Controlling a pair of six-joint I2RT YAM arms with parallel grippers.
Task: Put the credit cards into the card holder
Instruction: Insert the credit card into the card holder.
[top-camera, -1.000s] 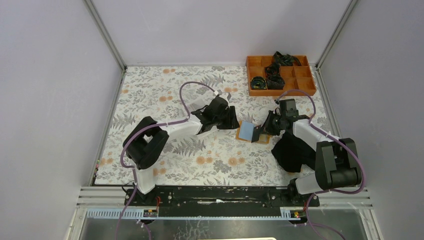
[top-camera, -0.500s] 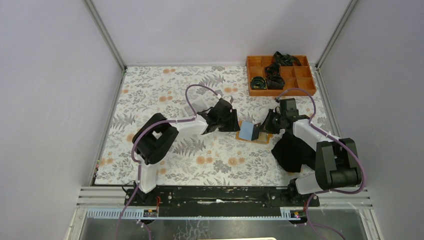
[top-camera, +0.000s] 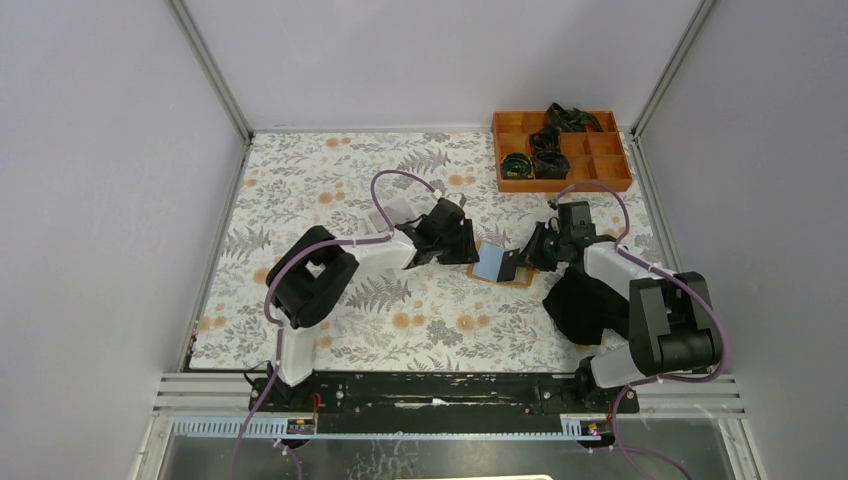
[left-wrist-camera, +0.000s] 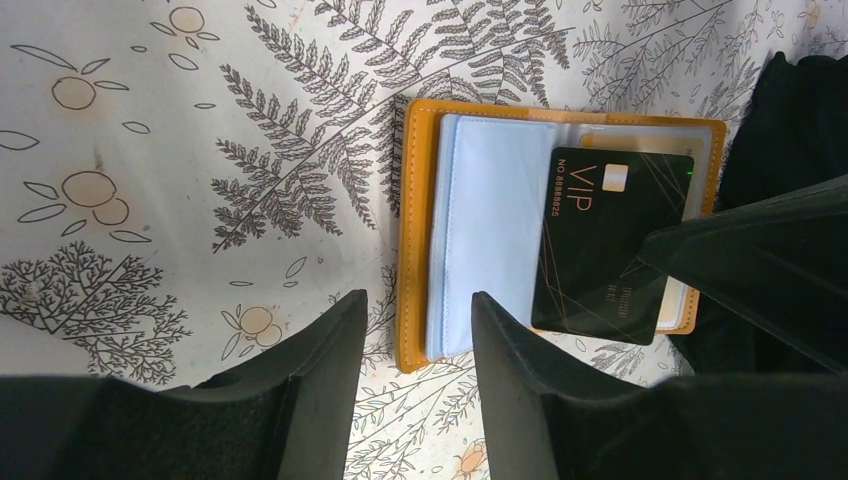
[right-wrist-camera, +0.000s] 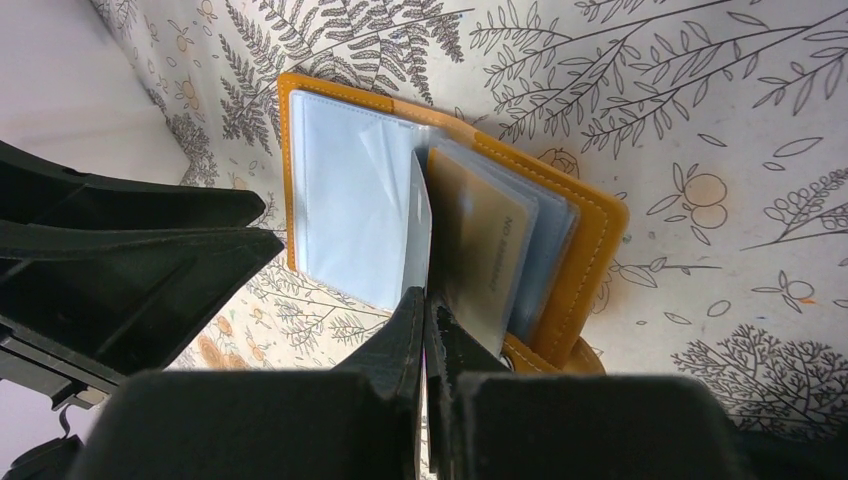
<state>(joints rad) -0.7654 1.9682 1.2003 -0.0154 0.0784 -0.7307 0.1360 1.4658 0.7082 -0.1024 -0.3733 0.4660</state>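
Observation:
The card holder (top-camera: 489, 262) lies open on the floral cloth, orange-tan outside (left-wrist-camera: 412, 220) with pale blue pockets (right-wrist-camera: 350, 200). My right gripper (top-camera: 530, 257) is shut on a black credit card (left-wrist-camera: 605, 240) marked VIP. The card stands tilted over the holder's right half, its far end among the pockets. In the right wrist view it shows edge-on (right-wrist-camera: 421, 215) above the closed right gripper (right-wrist-camera: 424, 300). My left gripper (left-wrist-camera: 415, 305) is open, its fingertips on either side of the holder's left edge near a corner; I cannot tell whether they touch it.
An orange compartment tray (top-camera: 610, 180) with black items stands at the back right. A black cloth (top-camera: 580, 300) lies under my right arm and shows in the left wrist view (left-wrist-camera: 790, 110). The left gripper's body (right-wrist-camera: 130, 260) sits close to the holder.
My left arm has lowered its gripper at the holder's left edge, jaws slightly narrower. The right gripper keeps the card over the holder, shifted a little left.

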